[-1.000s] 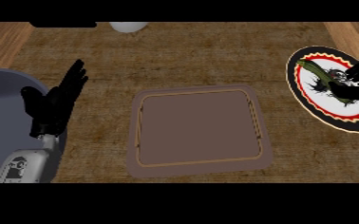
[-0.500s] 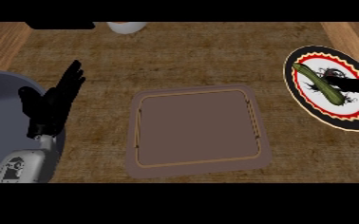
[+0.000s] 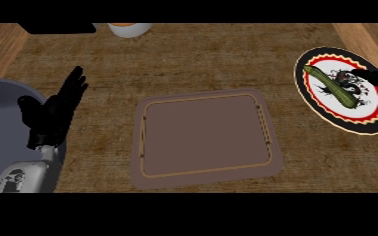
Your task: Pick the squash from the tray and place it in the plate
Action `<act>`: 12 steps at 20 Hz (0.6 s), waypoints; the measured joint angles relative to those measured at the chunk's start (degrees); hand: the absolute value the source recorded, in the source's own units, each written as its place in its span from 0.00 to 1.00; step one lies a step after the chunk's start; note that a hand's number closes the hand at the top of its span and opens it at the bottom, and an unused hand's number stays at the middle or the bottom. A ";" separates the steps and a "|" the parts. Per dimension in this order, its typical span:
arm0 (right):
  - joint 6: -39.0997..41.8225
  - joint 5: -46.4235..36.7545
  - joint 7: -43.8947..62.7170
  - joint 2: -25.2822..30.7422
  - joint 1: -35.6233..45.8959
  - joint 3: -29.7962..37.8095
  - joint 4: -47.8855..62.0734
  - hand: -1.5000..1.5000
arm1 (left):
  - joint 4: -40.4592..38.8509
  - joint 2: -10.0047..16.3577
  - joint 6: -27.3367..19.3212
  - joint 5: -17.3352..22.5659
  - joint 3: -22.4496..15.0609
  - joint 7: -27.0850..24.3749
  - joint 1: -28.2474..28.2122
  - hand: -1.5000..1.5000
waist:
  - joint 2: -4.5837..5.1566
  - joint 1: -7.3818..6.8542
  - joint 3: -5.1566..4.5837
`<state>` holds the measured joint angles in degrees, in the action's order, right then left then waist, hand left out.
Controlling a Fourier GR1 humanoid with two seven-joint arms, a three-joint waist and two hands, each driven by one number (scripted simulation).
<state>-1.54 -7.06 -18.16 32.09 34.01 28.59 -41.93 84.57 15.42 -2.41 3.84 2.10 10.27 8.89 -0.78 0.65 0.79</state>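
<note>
The squash (image 3: 331, 85), long and green, lies slanted on the white middle of the round plate (image 3: 323, 111) with its black and red rim, at the right of the head view. The brown square tray (image 3: 204, 173) in the centre holds nothing. Only the dark fingertips of my right hand (image 3: 365, 76) show at the right edge, over the plate's far side and apart from the squash, stretched out. My left hand (image 3: 53, 111) rests open at the left edge, fingers pointing up, far from tray and plate.
A white cup (image 3: 130, 29) with orange inside stands at the back, beside a black object (image 3: 59, 27). A grey rounded shape (image 3: 15, 97) lies under my left forearm. Wooden edges border the brown tabletop at the top corners.
My right hand has drawn back to the right off the plate, uncovering the squash, which stays lying on it. The left hand has not moved.
</note>
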 measured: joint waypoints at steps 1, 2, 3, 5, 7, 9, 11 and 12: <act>2.11 1.43 0.53 0.47 -0.37 0.73 0.33 0.00 | 0.30 -0.26 -0.16 -0.33 -0.28 -0.02 -0.11 0.50 | 0.04 -0.09 -0.02; 3.85 2.60 0.96 0.83 -0.99 1.28 0.39 0.00 | 0.83 -0.31 -0.03 -0.24 -0.27 0.12 -0.31 0.50 | 0.09 -0.18 -0.08; 5.39 3.63 1.06 1.10 -1.64 1.69 0.33 0.00 | 0.30 -0.13 0.33 -0.13 -0.02 -0.06 0.03 0.50 | 0.11 -0.21 -0.05; 7.94 5.15 1.48 1.85 -2.80 2.17 -0.21 0.00 | -1.31 0.76 1.33 0.48 1.09 -0.17 0.98 0.50 | 0.09 -0.26 0.09; 8.98 5.99 -0.80 1.83 -4.95 2.64 -0.25 0.00 | -1.74 0.70 1.32 0.11 1.15 -0.13 1.35 0.50 | 0.09 -0.41 0.13; 10.55 6.62 -3.37 2.96 -6.46 3.31 0.94 0.00 | -1.55 0.21 1.05 -0.50 0.81 -0.22 1.34 0.50 | 0.16 -0.58 0.14; 11.06 6.98 -4.37 4.05 -6.78 3.71 1.73 0.00 | -1.76 0.07 1.20 -0.64 0.91 -0.55 1.52 0.50 | 0.17 -0.73 0.17; 11.64 7.18 -5.26 4.71 -7.33 3.99 2.39 0.00 | -1.55 -0.30 0.86 -1.02 0.71 -0.59 1.48 0.50 | 0.18 -0.78 0.14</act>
<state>10.10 0.12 -23.42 36.80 26.68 32.58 -39.54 83.02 15.12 -1.55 2.82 2.81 9.68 10.37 -0.59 -0.13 0.94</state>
